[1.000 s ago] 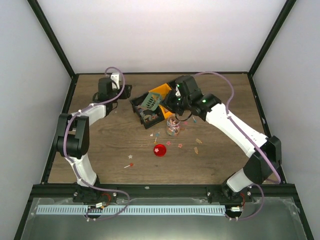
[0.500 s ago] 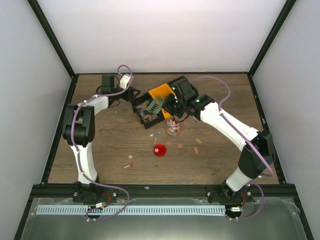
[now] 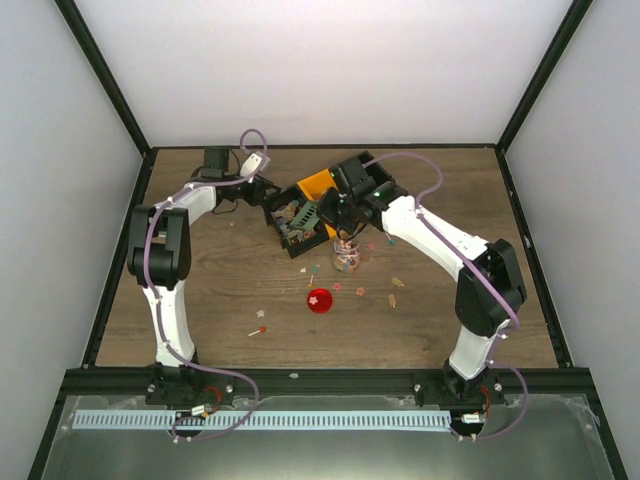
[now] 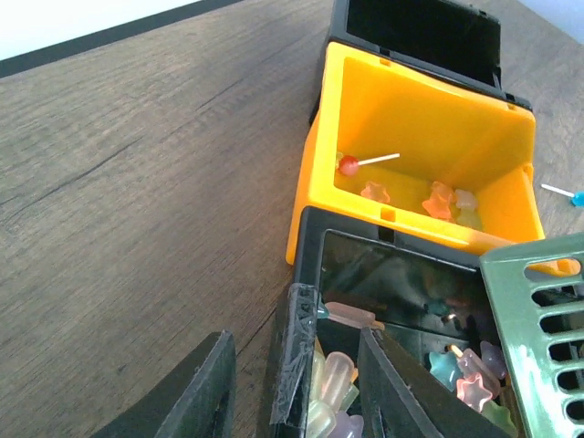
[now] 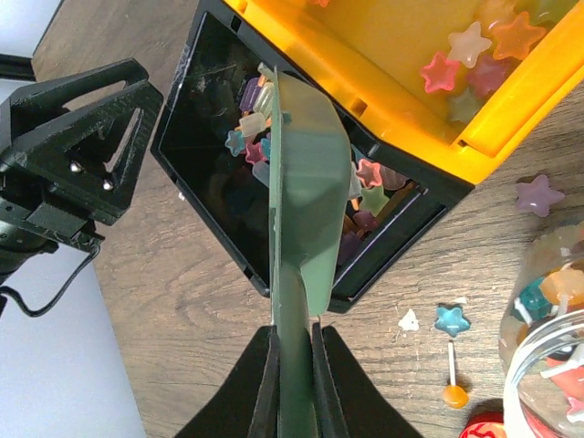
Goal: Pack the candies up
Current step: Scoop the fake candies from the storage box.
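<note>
Toward the worktop's middle lie loose candies beside a red lid; behind them the jar holds more. Further back, my right pincer clamps the green scoop (blade over the black bin's candies). My left pincer straddles that bin's wall, jaws apart. An orange bin with a few candies touches it behind.

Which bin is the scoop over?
The black bin whose wall sits between the left gripper's fingers; the yellow bin and other black bin lie beyond it.
</note>
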You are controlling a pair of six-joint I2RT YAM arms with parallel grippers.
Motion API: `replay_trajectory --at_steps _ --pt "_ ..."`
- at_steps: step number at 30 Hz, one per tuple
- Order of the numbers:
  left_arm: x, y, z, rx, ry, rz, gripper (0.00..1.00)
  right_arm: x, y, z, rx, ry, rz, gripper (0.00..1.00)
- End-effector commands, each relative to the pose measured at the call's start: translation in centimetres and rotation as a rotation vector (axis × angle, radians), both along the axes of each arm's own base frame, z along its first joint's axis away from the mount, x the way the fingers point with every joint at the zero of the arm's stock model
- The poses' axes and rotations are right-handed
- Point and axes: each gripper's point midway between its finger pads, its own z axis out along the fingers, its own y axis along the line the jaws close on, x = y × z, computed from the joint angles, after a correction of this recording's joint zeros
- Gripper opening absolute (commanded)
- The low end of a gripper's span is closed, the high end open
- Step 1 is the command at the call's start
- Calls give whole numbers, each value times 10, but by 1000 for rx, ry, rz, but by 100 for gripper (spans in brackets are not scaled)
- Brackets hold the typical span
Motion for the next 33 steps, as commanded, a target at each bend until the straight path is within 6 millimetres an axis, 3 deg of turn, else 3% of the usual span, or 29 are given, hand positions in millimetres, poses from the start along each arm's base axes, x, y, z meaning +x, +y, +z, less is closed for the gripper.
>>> replay_trajectory --at_steps 1,8,14,17,22,33 --pt "-7 -1 -14 39 41 -75 39 6 4 6 -6 -15 -11 1" --pt "1 5 -33 126 99 -35 42 10 4 1 -17 -10 -16 1" --pt "2 3 -38 140 112 -43 29 10 9 -8 -18 15 -7 1" --pt "1 2 -39 133 116 -47 17 10 10 -12 -14 29 -9 1" --pt "1 -1 -37 124 116 -49 9 9 12 -16 -21 62 -13 1" --pt "-2 -7 -34 118 104 -63 9 10 0 -36 -107 104 -86 1"
